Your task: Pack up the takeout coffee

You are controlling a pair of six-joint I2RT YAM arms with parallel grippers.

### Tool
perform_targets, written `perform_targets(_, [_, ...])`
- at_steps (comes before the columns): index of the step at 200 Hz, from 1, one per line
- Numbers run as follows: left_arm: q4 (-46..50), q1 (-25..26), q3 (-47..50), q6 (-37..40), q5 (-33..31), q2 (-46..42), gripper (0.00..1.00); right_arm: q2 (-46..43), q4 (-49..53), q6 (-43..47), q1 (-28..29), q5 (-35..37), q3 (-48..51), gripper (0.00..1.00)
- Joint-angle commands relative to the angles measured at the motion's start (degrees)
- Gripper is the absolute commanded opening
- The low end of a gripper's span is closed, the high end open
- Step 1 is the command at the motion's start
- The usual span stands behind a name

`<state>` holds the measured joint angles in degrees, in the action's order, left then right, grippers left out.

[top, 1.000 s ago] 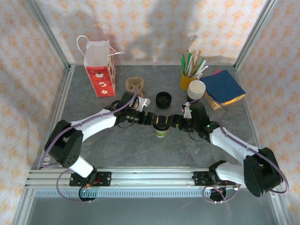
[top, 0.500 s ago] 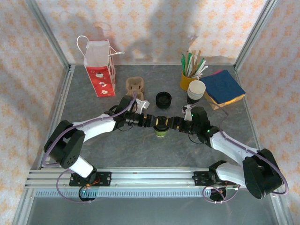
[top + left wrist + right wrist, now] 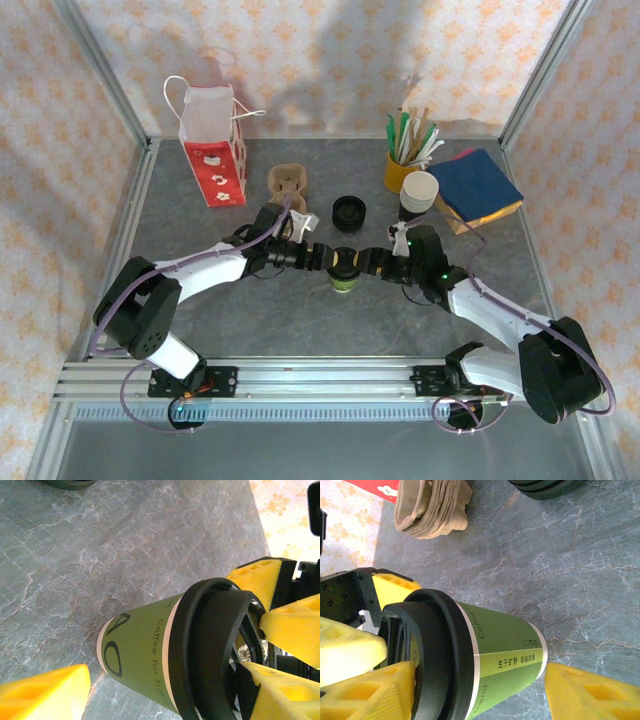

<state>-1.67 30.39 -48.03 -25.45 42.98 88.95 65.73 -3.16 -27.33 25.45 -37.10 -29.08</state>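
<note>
The takeout coffee (image 3: 344, 279) is a green paper cup with a black lid, standing upright at the table's middle. Both grippers meet at it, the left gripper (image 3: 323, 258) from the left and the right gripper (image 3: 369, 262) from the right. In the left wrist view the cup (image 3: 145, 655) lies between the left gripper's (image 3: 165, 666) open yellow fingers, one by the base, one at the lid's top. The right wrist view has the cup (image 3: 505, 655) the same way inside the open right gripper (image 3: 480, 666). The fingers by the base stand apart from the cup.
A red-and-white paper bag (image 3: 213, 150) stands at the back left. Behind the cup lie a brown pulp carrier (image 3: 288, 181) and a stack of black lids (image 3: 349, 211). At the back right are a yellow cup of stir sticks (image 3: 400, 170), white cups (image 3: 419, 190) and blue napkins (image 3: 478, 187).
Both grippers stayed almost where they were, at the cup. The cup stayed put. Over the last half second nothing moved.
</note>
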Motion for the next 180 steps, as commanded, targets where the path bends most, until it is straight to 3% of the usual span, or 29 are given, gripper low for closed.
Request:
perform_targets(1, [7.59, 0.39, -0.98, 1.23, -4.17, -0.56, 0.77, -0.59, 6.08, 1.18, -0.13, 1.69, -1.6, 0.67])
perform_targets(108, [11.4, 0.37, -6.66, 1.28, -6.07, -3.83, 0.78, -4.34, 11.34, -0.05, 0.53, 0.74, -9.45, 0.68])
perform_targets(132, [11.43, -0.23, -7.3, 0.61, -8.65, -6.84, 0.79, -4.63, 14.21, -1.9, 1.28, 0.01, -13.27, 0.86])
perform_targets(146, [10.44, -1.11, -6.96, -0.06, -10.5, -9.18, 0.8, -5.92, 13.3, -3.22, 1.74, -1.66, -14.27, 0.88])
perform_targets(180, [5.72, -3.48, -2.41, -3.62, -17.9, -15.07, 0.81, -8.03, 16.74, -7.37, 2.04, 4.1, -17.24, 0.91])
